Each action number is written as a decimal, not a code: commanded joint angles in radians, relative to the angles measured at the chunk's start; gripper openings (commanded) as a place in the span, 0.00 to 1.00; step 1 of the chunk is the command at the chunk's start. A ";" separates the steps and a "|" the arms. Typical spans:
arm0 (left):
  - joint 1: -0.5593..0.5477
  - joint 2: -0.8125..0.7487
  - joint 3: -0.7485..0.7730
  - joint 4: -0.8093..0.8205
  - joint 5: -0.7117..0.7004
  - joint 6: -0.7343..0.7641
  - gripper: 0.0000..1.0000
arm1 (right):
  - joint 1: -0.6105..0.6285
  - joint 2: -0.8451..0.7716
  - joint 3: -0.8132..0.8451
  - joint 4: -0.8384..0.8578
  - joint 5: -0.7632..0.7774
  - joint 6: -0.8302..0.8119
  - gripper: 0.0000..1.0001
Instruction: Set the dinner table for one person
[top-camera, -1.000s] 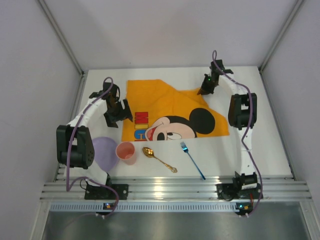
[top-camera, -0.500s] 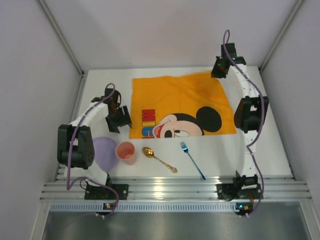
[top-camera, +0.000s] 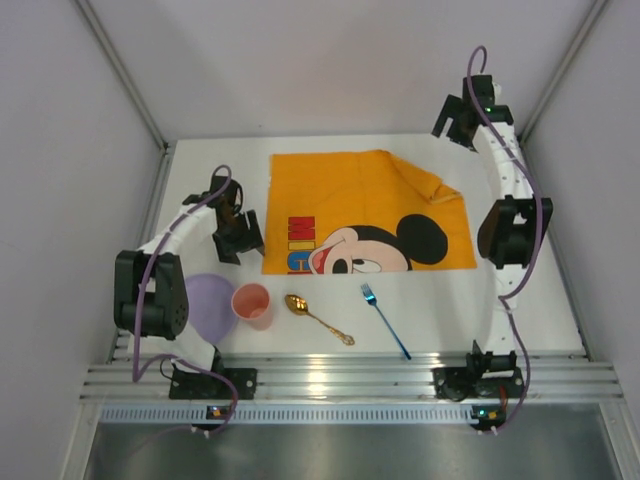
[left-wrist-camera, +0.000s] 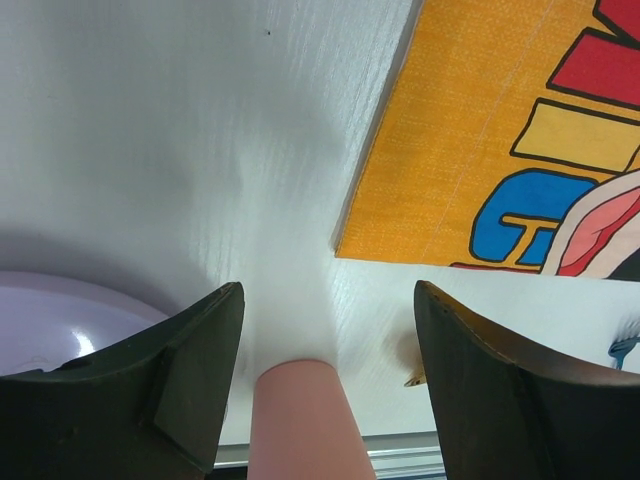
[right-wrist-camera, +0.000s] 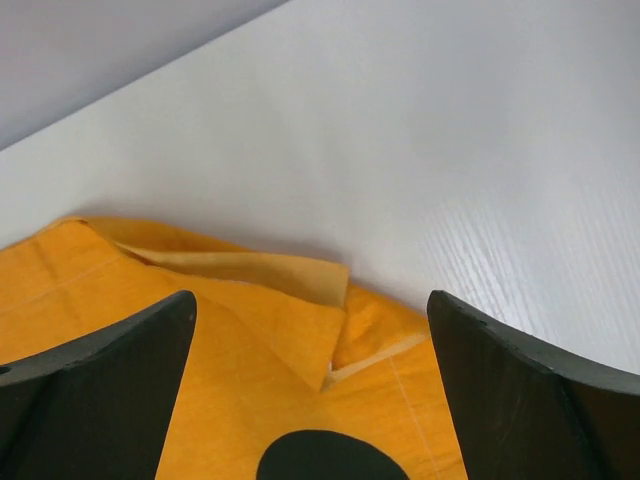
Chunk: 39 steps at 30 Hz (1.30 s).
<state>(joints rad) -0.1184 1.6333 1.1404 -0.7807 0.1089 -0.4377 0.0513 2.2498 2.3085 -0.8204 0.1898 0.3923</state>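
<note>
"What lies along the mat's (top-camera: 350, 210) near edge?"

"Plate (top-camera: 205, 305), cup (top-camera: 251, 303), spoon (top-camera: 318, 318) and fork (top-camera: 384, 320), all on the desk (top-camera: 440, 300). The left hand (left-wrist-camera: 328, 300), off the mat's left edge, is spread and empty, nearest the cup."

"Farther?"

"The mat's far-right corner is folded over. The right hand (right-wrist-camera: 310, 310) hangs above it, spread, empty. An arm hides part of the plate."

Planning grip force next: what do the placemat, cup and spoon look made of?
Placemat: orange woven cloth, matte; the weave shows and a far corner lies folded over. Cup: pink, smooth, dull sheen, probably plastic. Spoon: gold, shiny glints, likely metal, though coated plastic is possible.
</note>
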 joint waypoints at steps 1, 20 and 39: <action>-0.003 -0.078 0.024 -0.012 -0.002 0.019 0.74 | -0.010 -0.044 -0.026 -0.010 0.043 -0.018 1.00; -0.105 -0.063 0.102 0.006 0.089 -0.013 0.88 | 0.021 -0.066 -0.415 0.283 -0.589 0.079 0.67; -0.127 0.339 0.252 -0.060 -0.081 -0.024 0.80 | 0.041 0.137 -0.297 0.176 -0.607 0.040 0.25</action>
<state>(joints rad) -0.2371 1.9244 1.3285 -0.7742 0.1081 -0.4694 0.0898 2.3722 1.9419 -0.6201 -0.4335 0.4606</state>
